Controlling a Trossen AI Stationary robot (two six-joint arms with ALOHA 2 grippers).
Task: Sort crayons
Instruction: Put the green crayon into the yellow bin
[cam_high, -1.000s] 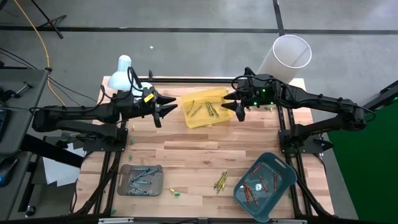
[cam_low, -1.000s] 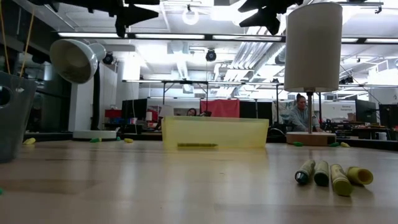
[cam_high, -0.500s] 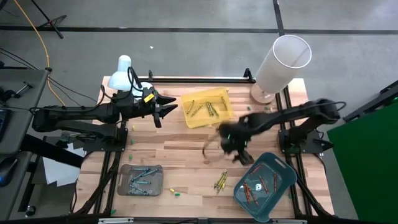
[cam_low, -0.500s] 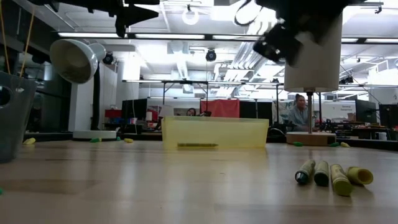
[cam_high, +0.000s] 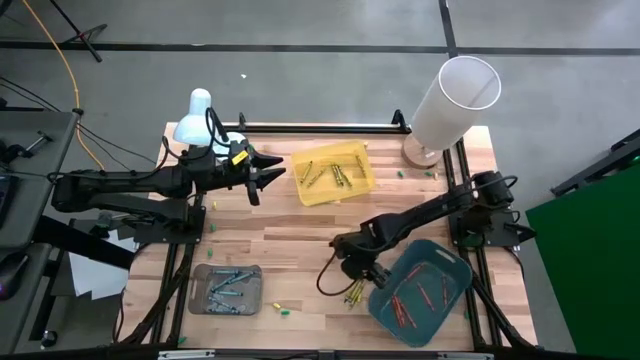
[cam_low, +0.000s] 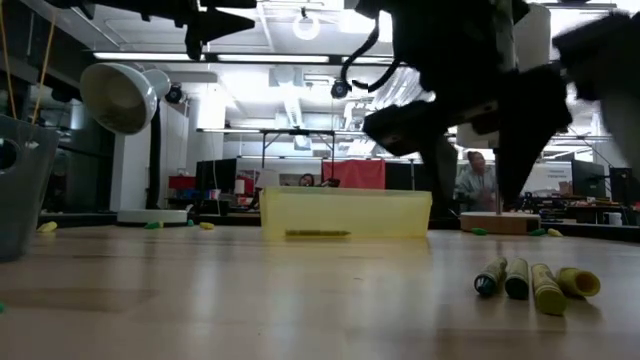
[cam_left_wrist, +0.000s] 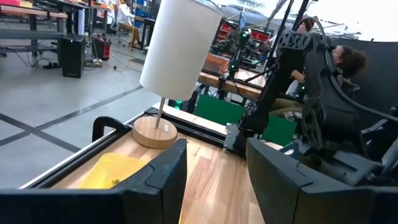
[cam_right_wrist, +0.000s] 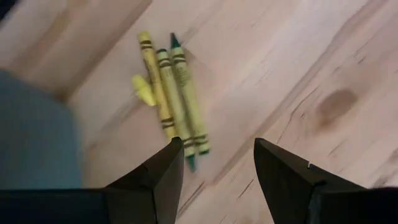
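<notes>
On the near part of the wooden table, just left of the teal tray, lies a small cluster of yellow-olive crayons. In the right wrist view they show as three thin paper-wrapped sticks side by side, one with a dark green tip, plus a short yellow stub touching the group's side. The low view shows the same cluster end-on as four rounded tips resting on the wood.

The right gripper hangs over the table just beside this cluster, its fingers spread with nothing between them. In the low view it is a dark blurred mass above the table surface. The left gripper waits at the far left, just left of the yellow tray, its fingers also parted and empty.

Only the high view shows the sorted groups: yellow-olive crayons in the yellow tray, red-orange crayons in the teal tray, and blue ones in the grey tray at near left. Small green pieces lie on the wood near the grey tray. The left wrist view shows the white lamp shade on its round wooden base, and a person seated beyond the table's edge.
</notes>
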